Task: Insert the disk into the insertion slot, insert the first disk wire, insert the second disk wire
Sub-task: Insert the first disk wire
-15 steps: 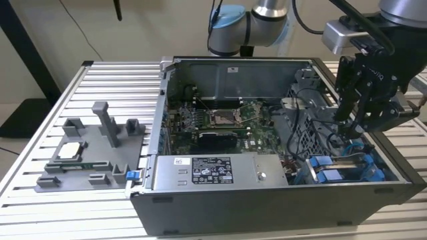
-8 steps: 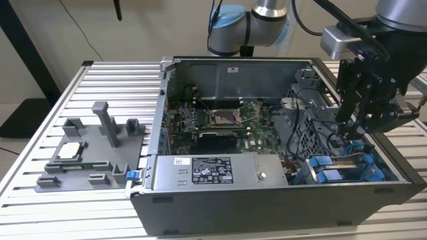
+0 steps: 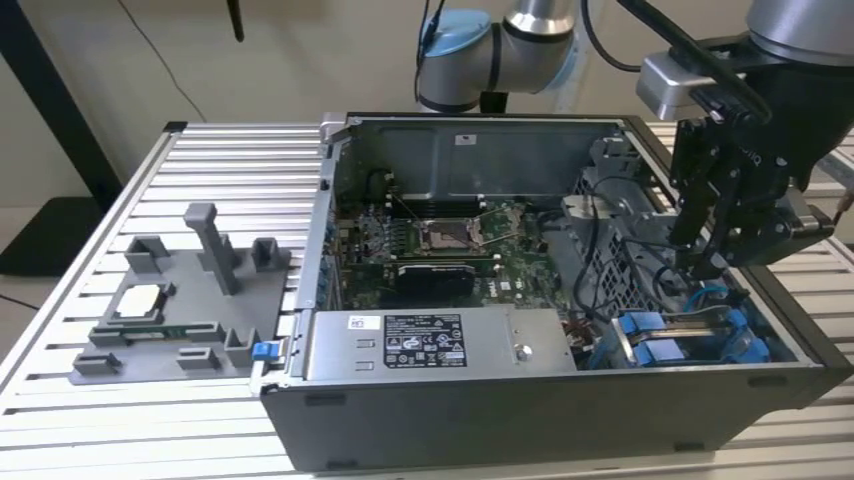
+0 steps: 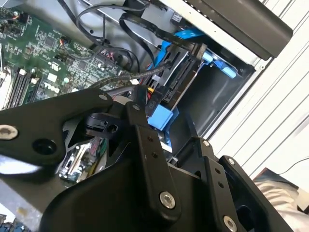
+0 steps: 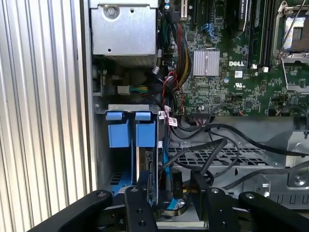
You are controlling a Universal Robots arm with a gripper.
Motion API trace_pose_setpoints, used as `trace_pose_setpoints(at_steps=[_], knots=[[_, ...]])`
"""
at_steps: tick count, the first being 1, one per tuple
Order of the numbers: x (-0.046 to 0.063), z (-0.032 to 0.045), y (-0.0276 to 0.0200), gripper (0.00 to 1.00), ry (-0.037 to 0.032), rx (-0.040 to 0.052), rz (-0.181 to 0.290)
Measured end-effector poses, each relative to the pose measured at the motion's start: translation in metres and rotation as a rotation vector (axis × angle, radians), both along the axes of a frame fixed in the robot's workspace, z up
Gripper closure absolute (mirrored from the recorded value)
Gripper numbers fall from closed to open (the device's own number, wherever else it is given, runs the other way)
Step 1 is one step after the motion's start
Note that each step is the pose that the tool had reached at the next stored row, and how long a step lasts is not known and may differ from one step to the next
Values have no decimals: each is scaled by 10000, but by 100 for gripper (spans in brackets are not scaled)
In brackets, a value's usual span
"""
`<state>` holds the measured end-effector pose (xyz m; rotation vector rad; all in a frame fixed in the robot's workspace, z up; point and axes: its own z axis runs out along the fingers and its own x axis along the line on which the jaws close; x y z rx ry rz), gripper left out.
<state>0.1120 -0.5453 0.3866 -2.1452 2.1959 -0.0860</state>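
Observation:
The disk [image 5: 147, 166] sits edge-on in the insertion slot of the grey drive cage [image 5: 126, 107], its blue carrier handle [image 5: 145, 134] beside a second blue handle [image 5: 118, 133]. In the exterior view the cage [image 3: 694, 322] lies in the case's near corner on the exterior view's right. My gripper [image 3: 707, 263] is lowered into the case right over the disk's rear end. Its fingers [image 5: 144, 186] stand apart, open, on either side of a black wire connector [image 5: 176, 186]. In the second wrist view my gripper [image 4: 164, 121] sits just short of that connector [image 4: 169, 82], which rests against the disk's rear. A flat black cable [image 4: 159, 31] reaches the disk further along.
The grey power-supply box [image 3: 427, 342] lies beside the cage, and the motherboard [image 3: 441, 240] behind it. Loose black cables [image 5: 227, 140] cross a perforated metal cage [image 5: 241, 157]. A grey fixture with parts [image 3: 174, 300] stands on the slatted table at the exterior view's left.

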Motion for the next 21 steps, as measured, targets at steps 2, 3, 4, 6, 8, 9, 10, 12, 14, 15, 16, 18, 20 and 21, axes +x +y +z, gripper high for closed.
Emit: trace_pose_setpoints(at_steps=[2,3,4,6,8,9,10,12,14,15,16,18,20,21], knots=[[0,0,1,0,0,-1,-1],[0,0,1,0,0,0,-1],[0,0,1,100,0,-1,-1],[0,0,1,100,0,0,-1],[0,0,1,100,0,-1,-1],[0,-1,1,100,0,0,-1],[0,-1,1,100,0,0,-1],[0,-2,1,100,0,0,-1],[0,-2,1,100,0,0,-1],[0,-2,1,100,0,0,-1],[0,-2,1,100,0,0,0],[0,-2,1,100,0,0,-1],[0,-2,1,100,0,0,-1],[0,-2,1,100,0,0,-1]])
